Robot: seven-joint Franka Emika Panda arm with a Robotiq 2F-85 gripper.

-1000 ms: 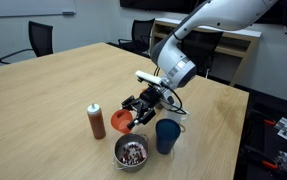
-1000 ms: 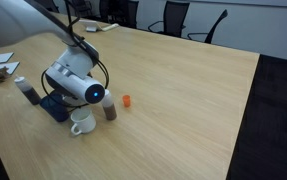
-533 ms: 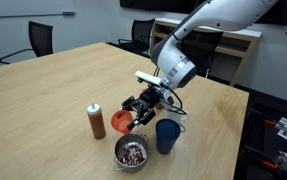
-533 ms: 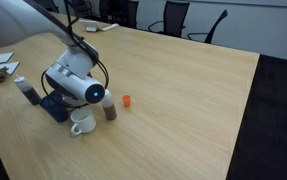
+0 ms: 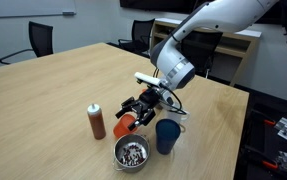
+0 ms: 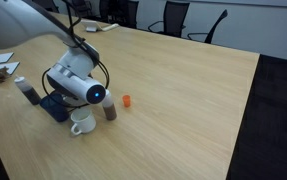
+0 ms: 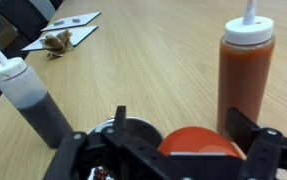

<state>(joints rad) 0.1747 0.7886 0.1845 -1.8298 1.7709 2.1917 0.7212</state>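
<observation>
Obs.: gripper (image 5: pixel 135 110) is open above the small orange plastic cup (image 5: pixel 126 124), beside the round steel bowl (image 5: pixel 131 166) at its 6 o'clock; judged best to keep the wrist clear of the tall blue cup (image 5: pixel 167 136) at 3 o'clock.

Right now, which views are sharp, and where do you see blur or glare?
Wrist view: the orange cup below the gripper is close and soft-edged; the red sauce bottle and dark bottle are sharper; the papers behind are blurred. In both exterior views: low resolution, even room light, no harsh glare on the table.
</observation>
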